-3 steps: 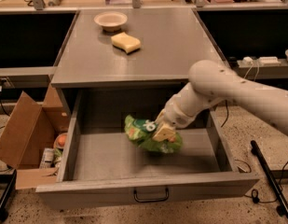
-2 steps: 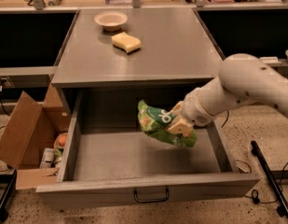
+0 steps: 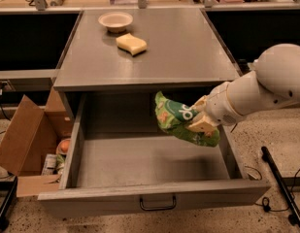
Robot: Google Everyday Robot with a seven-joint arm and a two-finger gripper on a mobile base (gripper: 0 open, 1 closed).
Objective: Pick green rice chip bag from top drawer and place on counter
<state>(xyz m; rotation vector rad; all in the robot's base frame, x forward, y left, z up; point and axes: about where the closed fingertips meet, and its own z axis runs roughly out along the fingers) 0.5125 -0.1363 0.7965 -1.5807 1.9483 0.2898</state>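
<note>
One cardboard box (image 3: 23, 140) stands open on the floor at far left, just beside the left wall of the top drawer (image 3: 149, 161). Small packaged items and something round and orange lie in it, too small to identify.

On the bench (image 3: 188, 47), left of centre:
- pale shallow bowl (image 3: 115, 21) toward the rear, upright;
- pale yellow sponge (image 3: 131, 43) just in front of it and slightly right, lying flat, near the bowl but apart from it.

The top drawer is pulled fully out below the bench's front edge. Its grey floor is bare where visible. A thin black wire handle (image 3: 158, 205) sits at the middle of the front panel.

The green rice chip bag (image 3: 176, 118) is off the drawer floor, held in the air over the right half of the drawer, toward the rear. Its upper end reaches just under the bench's front edge. The bag is crumpled and tilted, with white lettering facing out.

The gripper (image 3: 198, 120) is at the bag's right side. Its tan fingers (image 3: 202, 126) are clamped onto the foil and carry the bag. The white arm (image 3: 256, 91) comes in from the right edge, above the drawer's right wall.

A black bar and cables (image 3: 280, 188) lie on the floor at far right.
</note>
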